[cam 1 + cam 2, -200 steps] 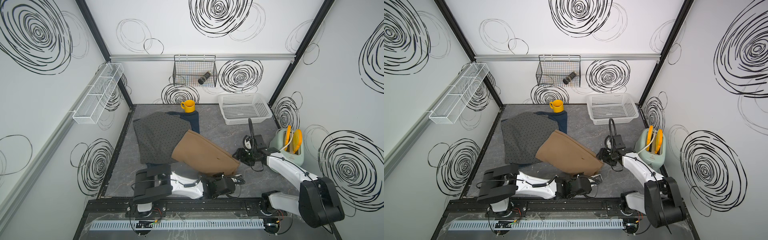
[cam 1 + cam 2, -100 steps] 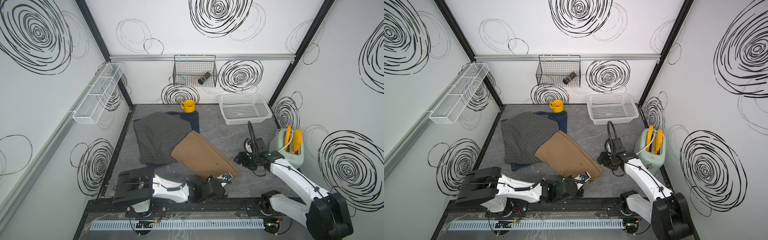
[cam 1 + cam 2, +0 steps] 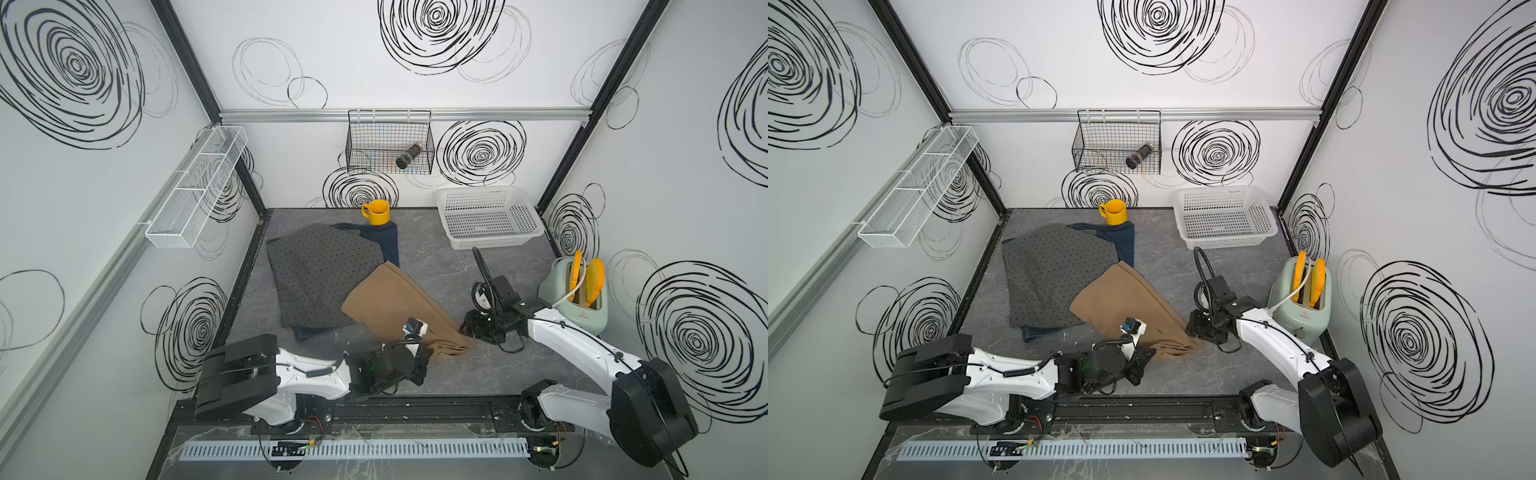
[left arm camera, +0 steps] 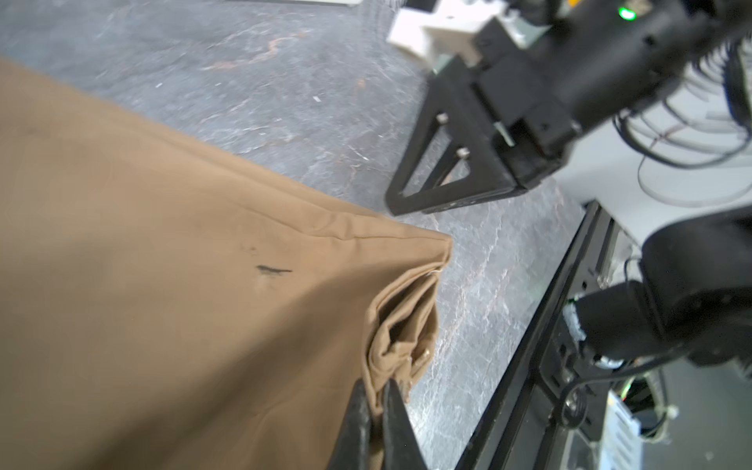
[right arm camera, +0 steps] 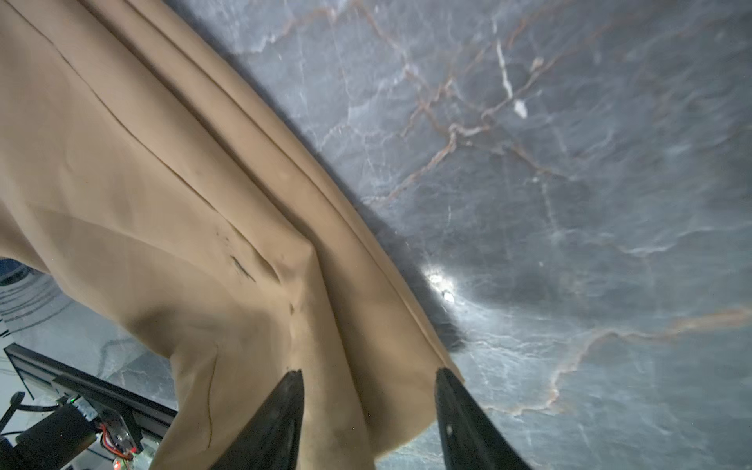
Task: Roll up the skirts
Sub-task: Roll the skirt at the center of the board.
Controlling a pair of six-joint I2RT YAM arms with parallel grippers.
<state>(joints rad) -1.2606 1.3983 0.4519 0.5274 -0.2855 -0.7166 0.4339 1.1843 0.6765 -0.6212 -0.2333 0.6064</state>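
Observation:
The tan skirt [image 3: 395, 299] [image 3: 1125, 303] lies spread in the middle of the table, overlapping the grey dotted skirt [image 3: 320, 270] [image 3: 1054, 274]. That one covers most of the dark blue denim skirt [image 3: 386, 245] [image 3: 1125, 241]. My left gripper [image 4: 376, 386] [image 3: 424, 361] is shut on the bunched near corner of the tan skirt [image 4: 162, 285]. At the same skirt's right corner my right gripper [image 5: 368, 372] [image 3: 469, 330] stands open. Its fingers straddle the folded edge of the tan skirt [image 5: 162, 203], low over the table.
A yellow mug [image 3: 377, 212] stands on the denim's far end. A white basket [image 3: 490, 216] sits at the back right and a green toaster [image 3: 579, 291] by the right wall. The black front rail [image 3: 415, 405] runs just this side of my left gripper.
My left gripper has drawn the tan skirt's near corner a little left and up. My right gripper has moved to the skirt's right corner, its jaws slightly narrower.

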